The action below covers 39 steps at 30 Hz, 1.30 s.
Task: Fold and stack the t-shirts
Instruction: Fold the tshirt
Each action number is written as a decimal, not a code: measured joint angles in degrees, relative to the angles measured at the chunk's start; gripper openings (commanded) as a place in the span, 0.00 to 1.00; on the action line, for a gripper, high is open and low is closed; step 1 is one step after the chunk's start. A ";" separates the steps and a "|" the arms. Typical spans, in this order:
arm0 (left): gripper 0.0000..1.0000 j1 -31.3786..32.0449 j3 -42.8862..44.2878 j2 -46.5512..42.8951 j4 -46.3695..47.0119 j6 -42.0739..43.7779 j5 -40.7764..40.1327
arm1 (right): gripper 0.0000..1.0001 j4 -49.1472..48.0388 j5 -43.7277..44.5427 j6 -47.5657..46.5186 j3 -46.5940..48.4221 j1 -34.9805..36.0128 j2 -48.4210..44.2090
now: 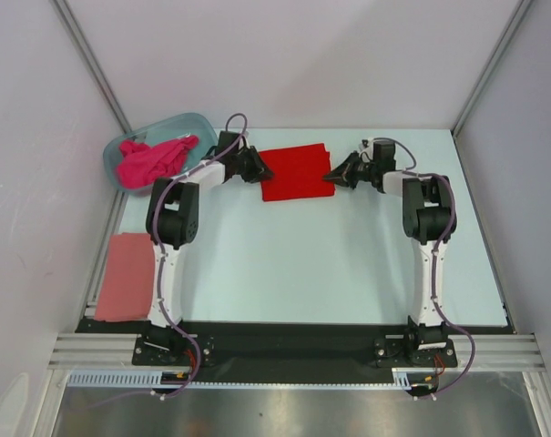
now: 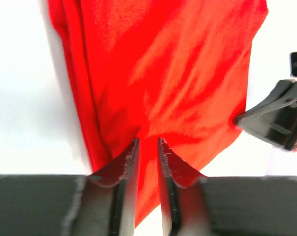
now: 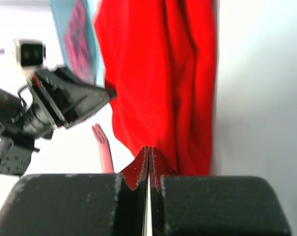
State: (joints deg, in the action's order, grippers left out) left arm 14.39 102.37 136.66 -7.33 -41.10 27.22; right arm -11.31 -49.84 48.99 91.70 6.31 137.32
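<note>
The bright red t-shirt lies folded into a rectangle at the back middle of the table. My left gripper is at its left edge. In the left wrist view its jaws stand a narrow gap apart over the red cloth, which shows through the gap. My right gripper is at the shirt's right edge. Its jaws are shut, tips at the cloth's rim, with nothing seen between them. The magenta t-shirt lies crumpled in the tub. The salmon-pink t-shirt lies folded at the left.
The translucent blue-grey tub stands at the back left corner, close behind my left arm. Metal frame posts and white walls close in the table on both sides. The dark base rail runs along the near edge.
</note>
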 measured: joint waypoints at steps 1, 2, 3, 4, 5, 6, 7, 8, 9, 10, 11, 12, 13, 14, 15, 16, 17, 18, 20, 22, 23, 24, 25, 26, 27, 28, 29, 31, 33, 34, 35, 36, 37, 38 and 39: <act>0.27 0.13 -0.02 -0.90 -1.40 0.79 -0.74 | 0.01 0.44 0.28 -0.04 0.00 -0.68 -0.61; 0.27 0.22 -0.02 -1.77 -2.51 1.27 -1.40 | 0.01 0.55 0.66 -0.02 0.02 -1.22 -1.27; 0.27 0.33 -0.02 -2.69 -3.26 1.60 -1.73 | 0.01 0.33 1.07 0.11 0.04 -1.42 -1.88; 0.27 0.50 -0.02 -3.61 -3.52 1.73 -1.95 | 0.01 -0.13 1.31 0.57 0.13 -1.33 -2.34; 0.27 0.70 -0.02 -4.28 -3.50 1.68 -1.90 | 0.02 -0.85 1.51 1.14 0.35 -0.96 -2.51; 0.27 1.07 -0.04 -5.07 -3.19 1.57 -1.79 | 0.02 -1.51 1.79 1.86 0.70 -0.46 -2.51; 0.27 1.51 -0.17 -5.73 -2.58 1.42 -1.57 | 0.02 -2.45 2.10 2.93 0.94 0.24 -2.51; 0.27 2.03 -0.37 -6.25 -1.75 0.98 -1.33 | 0.02 -3.54 2.54 4.26 0.98 1.05 -2.51; 0.26 2.54 -0.70 -6.54 -0.59 0.42 -0.87 | 0.03 -4.72 2.93 5.53 1.03 1.92 -2.40; 0.26 3.02 -1.36 -6.62 1.09 -0.35 -0.33 | 0.03 -5.86 3.28 6.64 1.14 2.58 -2.21; 0.25 3.28 -2.16 -6.62 2.38 -1.03 0.22 | 0.03 -7.41 4.00 8.02 1.38 3.06 -1.77; 0.25 3.61 -3.65 -6.62 4.02 -1.81 0.63 | 0.03 -8.90 4.66 9.14 1.57 3.96 -1.18; 0.24 3.91 -5.40 -6.58 5.35 -2.60 1.14 | 0.04 -10.29 5.29 10.08 1.64 4.68 -0.52; 0.24 4.13 -7.13 -6.38 6.29 -3.43 1.51 | 0.04 -11.87 5.95 11.08 1.68 5.22 0.35; 0.23 4.22 -8.66 -6.01 7.06 -3.96 1.68 | 0.04 -13.03 6.49 11.87 1.75 5.55 1.18; 0.23 4.22 -9.73 -5.57 7.65 -4.42 1.81 | 0.04 -14.23 7.17 12.61 1.86 5.73 2.38; 0.22 4.20 -10.78 -4.83 8.20 -4.87 1.88 | 0.04 -15.21 7.89 13.27 2.19 5.75 3.76; 0.22 4.15 -11.65 -4.09 8.61 -5.29 1.90 | 0.05 -15.78 8.55 14.01 2.84 5.64 5.33; 0.22 3.76 -12.79 -3.54 11.17 -6.58 3.41 | 0.06 -17.07 8.31 16.26 5.29 5.25 7.78; 0.22 3.58 -13.40 -3.56 12.46 -6.82 3.45 | 0.08 -17.57 9.44 16.39 8.72 5.09 9.38; 0.22 3.58 -13.86 -3.56 13.14 -7.02 3.48 | 0.09 -17.77 10.38 16.39 10.91 5.01 10.64; 0.22 3.58 -14.21 -3.58 13.79 -6.99 3.48 | 0.09 -17.70 11.17 16.41 12.79 4.92 11.78; 0.22 3.58 -14.45 -3.58 14.34 -7.02 3.50 | 0.09 -17.62 12.09 16.52 14.40 4.83 12.87; 0.22 3.58 -14.71 -3.61 14.75 -7.04 3.52 | 0.10 -17.38 12.92 16.81 15.78 4.81 13.79; 0.22 3.58 -15.08 -3.69 15.41 -7.06 3.56 | 0.11 -17.03 13.88 17.07 16.94 4.81 14.43; 0.22 3.58 -15.45 -3.80 15.98 -7.08 3.54 | 0.11 -16.48 14.91 17.18 17.77 4.85 14.75; 0.22 3.58 -15.72 -3.87 16.35 -7.10 3.52 | 0.12 -15.32 16.35 17.31 19.10 4.92 15.12; 0.22 3.58 -15.72 -3.91 16.46 -7.08 3.45 | 0.13 -12.63 19.26 17.27 22.91 5.01 16.46; 0.22 3.58 -15.56 -3.91 16.20 -6.88 3.39 | 0.13 -8.83 22.64 16.90 27.32 4.90 18.01; 0.22 3.58 -15.26 -3.91 15.74 -6.80 3.39 | 0.13 -6.71 24.48 16.79 28.72 4.66 18.45; 0.22 3.58 -14.88 -3.91 15.10 -6.64 3.34 | 0.14 -5.25 25.81 16.79 29.16 4.44 18.51; 0.23 3.56 -14.16 -3.91 13.92 -6.34 3.21 | 0.15 -3.89 27.50 16.76 29.14 4.00 18.51; 0.23 3.56 -13.44 -3.91 12.61 -6.10 2.99 | 0.15 -3.08 28.48 16.72 29.03 3.54 18.49; 0.24 3.48 -12.57 -3.91 11.30 -5.73 2.93 | 0.15 -2.43 29.14 16.72 28.70 3.17 18.49; 0.25 3.41 -11.41 -3.78 9.66 -5.38 2.86 | 0.16 -2.73 28.76 16.94 28.11 2.62 18.40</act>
State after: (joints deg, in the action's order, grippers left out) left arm 17.80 90.96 132.88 2.33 -46.48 30.09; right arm -14.04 -21.08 65.93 119.81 8.93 155.72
